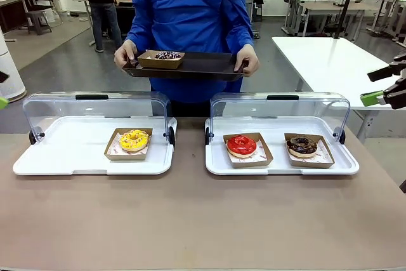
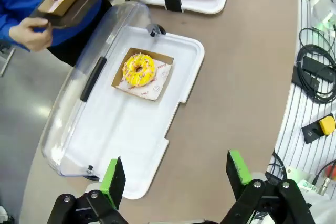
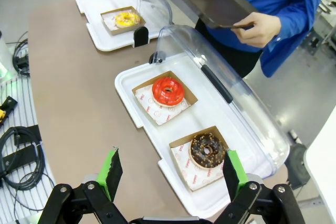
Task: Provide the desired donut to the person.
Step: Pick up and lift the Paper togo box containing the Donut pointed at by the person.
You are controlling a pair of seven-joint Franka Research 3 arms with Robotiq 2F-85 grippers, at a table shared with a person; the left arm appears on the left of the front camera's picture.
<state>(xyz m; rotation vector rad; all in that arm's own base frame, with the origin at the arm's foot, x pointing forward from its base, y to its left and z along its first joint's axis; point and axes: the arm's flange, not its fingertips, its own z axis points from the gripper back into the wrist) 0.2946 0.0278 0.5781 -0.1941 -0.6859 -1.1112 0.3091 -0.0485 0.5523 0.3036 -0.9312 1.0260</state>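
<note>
Guessing these donuts are light, soft and sticky on top, so I'd pinch the stiffer cardboard tray under one by its rim, never the icing. Yellow donut sits in the left display case, red donut and chocolate donut side by side in the right display case, all on the desk. Can't tell which one the person wants. Left jaws and right jaws both gape wide, holding nothing.
</note>
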